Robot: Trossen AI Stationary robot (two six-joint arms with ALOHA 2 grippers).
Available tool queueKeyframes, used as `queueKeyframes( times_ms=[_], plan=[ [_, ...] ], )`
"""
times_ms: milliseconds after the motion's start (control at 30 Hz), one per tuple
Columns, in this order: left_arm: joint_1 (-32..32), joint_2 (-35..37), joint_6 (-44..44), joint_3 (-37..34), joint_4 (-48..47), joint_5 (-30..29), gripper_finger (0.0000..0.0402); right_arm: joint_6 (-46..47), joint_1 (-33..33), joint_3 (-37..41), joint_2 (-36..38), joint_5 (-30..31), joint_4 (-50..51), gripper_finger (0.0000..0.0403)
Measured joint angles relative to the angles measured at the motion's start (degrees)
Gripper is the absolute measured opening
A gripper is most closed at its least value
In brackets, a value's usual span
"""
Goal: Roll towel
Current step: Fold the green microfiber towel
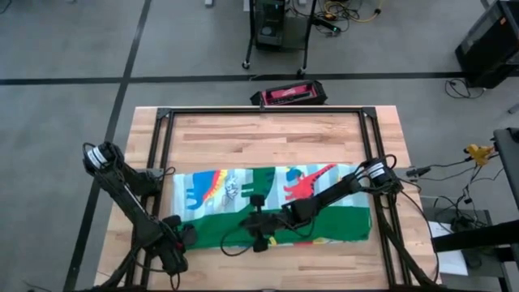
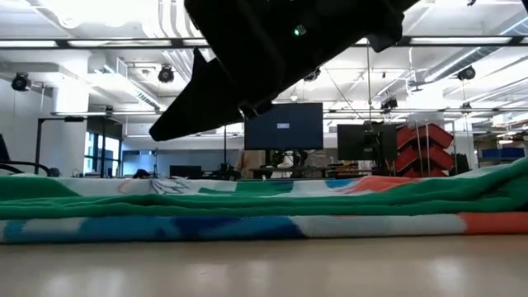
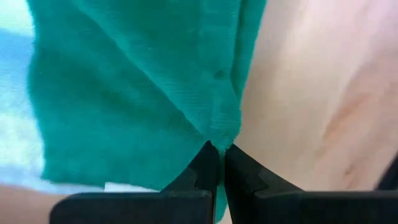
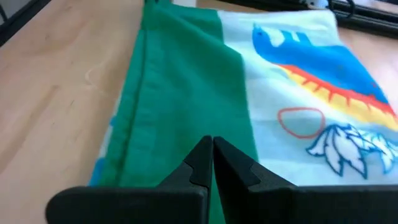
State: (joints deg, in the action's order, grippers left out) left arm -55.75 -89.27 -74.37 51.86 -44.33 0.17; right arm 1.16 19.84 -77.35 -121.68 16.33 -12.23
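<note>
Towel (image 1: 272, 207) seen from above lies folded lengthwise across the table (image 1: 268, 134), green fold under the right gripper (image 1: 258, 241) and left gripper (image 1: 182, 235). Low view: its layers stretch beneath a dark arm. Left wrist view: pressed-together fingers (image 3: 208, 171) pinch the green edge. Right wrist view: closed fingers (image 4: 202, 165) hover above the green fold.

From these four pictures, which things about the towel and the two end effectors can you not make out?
- Towel: its middle front edge, high view, hidden under the right arm.
- Right end effector: shut, but whether it pinches cloth is hidden by its own fingers; in the low view it is only a dark shape.
- Left end effector: how much cloth it pinches.
</note>
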Motion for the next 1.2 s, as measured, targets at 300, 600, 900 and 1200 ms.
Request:
queueKeyframes(
  times_ms=[300,600,900,1200],
  plan=[
    [0.02,0.33,-7.60,-1.69,-0.19,4.64,0.0073,1.91,0.42,0.01,-3.33,-3.31,-0.95,0.0000],
    [0.07,5.06,-7.93,-2.57,-8.51,-2.62,0.0166,2.26,1.52,0.06,-3.31,-3.33,-0.96,0.0000],
    [2.81,12.81,-16.49,-9.91,-14.78,-22.65,0.0173,2.35,1.61,0.12,-3.85,-3.29,-1.79,0.0000],
    [12.93,12.58,-16.70,-21.63,-3.27,-18.90,0.0147,3.19,1.67,-0.10,-5.61,-4.80,-2.17,0.0000]
  ],
)
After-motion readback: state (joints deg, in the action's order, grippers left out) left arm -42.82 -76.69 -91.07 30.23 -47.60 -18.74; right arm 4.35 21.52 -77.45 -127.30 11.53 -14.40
